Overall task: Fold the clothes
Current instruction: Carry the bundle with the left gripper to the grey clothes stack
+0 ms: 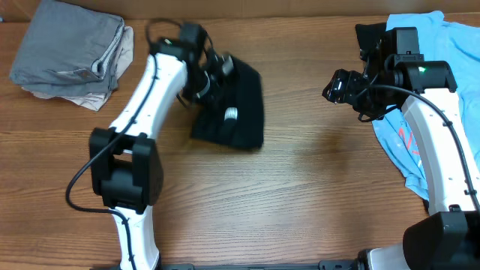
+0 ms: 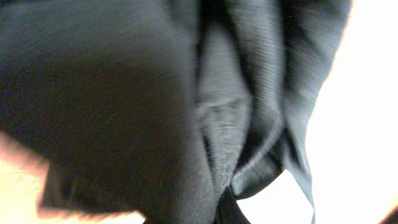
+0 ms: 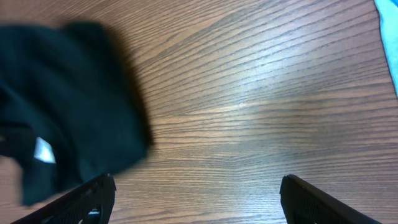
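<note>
The black T-shirt (image 1: 240, 112), one of the clothes, is bunched in a compact bundle left of the table's middle, its white neck label (image 1: 232, 114) showing. My left gripper (image 1: 216, 73) is shut on the shirt's upper left edge. In the left wrist view black fabric (image 2: 124, 93) fills the frame and hides the fingers. My right gripper (image 1: 339, 85) hangs open over bare wood to the right of the shirt. Its fingers (image 3: 93, 199) stand wide apart around nothing, with the black shirt (image 3: 68, 99) off to the left. The light blue tee (image 1: 450, 37) lies at the far right under the right arm.
A stack of folded grey and beige garments (image 1: 71, 49) sits at the back left corner. Bare wooden table (image 1: 300, 187) stretches between the two arms and toward the front edge. A corner of the blue tee (image 3: 388, 37) shows in the right wrist view.
</note>
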`<action>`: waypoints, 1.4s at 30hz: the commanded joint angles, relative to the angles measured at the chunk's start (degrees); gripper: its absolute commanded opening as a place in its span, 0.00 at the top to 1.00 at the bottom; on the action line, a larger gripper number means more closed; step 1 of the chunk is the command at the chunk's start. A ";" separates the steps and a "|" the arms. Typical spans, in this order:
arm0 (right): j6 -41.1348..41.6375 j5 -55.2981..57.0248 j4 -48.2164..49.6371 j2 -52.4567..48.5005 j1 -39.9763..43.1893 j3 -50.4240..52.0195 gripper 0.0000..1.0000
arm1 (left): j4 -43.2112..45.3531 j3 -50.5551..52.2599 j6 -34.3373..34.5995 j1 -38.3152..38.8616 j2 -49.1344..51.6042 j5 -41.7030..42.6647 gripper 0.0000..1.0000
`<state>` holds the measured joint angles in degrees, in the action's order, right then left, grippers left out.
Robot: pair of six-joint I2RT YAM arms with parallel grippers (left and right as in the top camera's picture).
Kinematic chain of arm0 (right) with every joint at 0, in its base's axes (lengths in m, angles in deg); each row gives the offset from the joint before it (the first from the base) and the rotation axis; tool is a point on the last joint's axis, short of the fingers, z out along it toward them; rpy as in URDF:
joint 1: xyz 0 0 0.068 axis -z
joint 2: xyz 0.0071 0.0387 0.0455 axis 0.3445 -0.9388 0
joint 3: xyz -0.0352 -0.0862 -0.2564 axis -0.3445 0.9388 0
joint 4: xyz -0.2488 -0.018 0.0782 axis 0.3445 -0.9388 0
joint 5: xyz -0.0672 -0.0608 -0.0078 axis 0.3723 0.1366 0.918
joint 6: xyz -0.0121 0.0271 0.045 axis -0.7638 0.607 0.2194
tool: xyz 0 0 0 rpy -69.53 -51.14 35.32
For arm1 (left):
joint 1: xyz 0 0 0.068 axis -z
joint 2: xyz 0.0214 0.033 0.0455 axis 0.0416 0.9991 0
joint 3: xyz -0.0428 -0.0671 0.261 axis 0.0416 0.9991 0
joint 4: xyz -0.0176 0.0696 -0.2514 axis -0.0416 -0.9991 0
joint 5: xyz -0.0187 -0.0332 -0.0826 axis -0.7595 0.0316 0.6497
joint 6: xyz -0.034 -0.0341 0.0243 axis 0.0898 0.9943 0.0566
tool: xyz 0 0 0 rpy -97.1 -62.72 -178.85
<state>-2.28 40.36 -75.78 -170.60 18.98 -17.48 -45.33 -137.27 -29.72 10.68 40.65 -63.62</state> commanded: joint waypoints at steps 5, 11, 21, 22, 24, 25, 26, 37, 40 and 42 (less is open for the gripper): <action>-0.26 1.07 0.15 0.37 -0.04 -0.57 0.12 | -2.73 -17.73 1.53 -3.91 -0.76 1.29 0.96; -0.26 1.07 0.13 0.37 -0.04 -0.57 0.12 | -1.29 -25.29 5.16 -9.60 -0.76 1.20 0.96; -0.24 1.05 0.15 0.37 -0.04 -0.57 0.12 | 5.84 -27.32 22.51 -26.95 -0.68 1.42 0.96; -0.24 1.05 0.13 0.37 -0.04 -0.57 0.12 | 7.21 -27.30 24.92 -28.70 -0.66 2.05 0.96; -0.24 1.05 0.09 0.37 -0.04 -0.57 0.12 | 9.66 -27.23 30.25 -31.41 -0.55 2.23 0.96; -0.24 1.03 0.00 0.37 -0.04 -0.57 0.12 | 10.91 -27.21 32.50 -32.54 -0.44 2.21 0.96; -0.22 1.03 -0.09 0.37 -0.04 -0.57 0.12 | 12.24 -27.19 34.56 -33.57 -0.33 2.21 0.96; -0.22 1.03 -0.72 0.37 -0.04 -0.57 0.12 | 30.67 -25.59 48.39 -36.63 4.28 2.99 0.96; -0.24 1.03 -0.70 0.37 -0.04 -0.57 0.12 | 32.20 -25.59 48.61 -36.63 7.32 2.95 0.96; -0.22 1.03 -0.70 0.37 -0.04 -0.57 0.12 | 32.15 -25.59 48.57 -36.63 9.16 2.60 0.96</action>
<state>-2.28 40.95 -76.66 -170.60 18.98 -17.48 -13.79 -162.82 16.88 -26.37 46.03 -61.70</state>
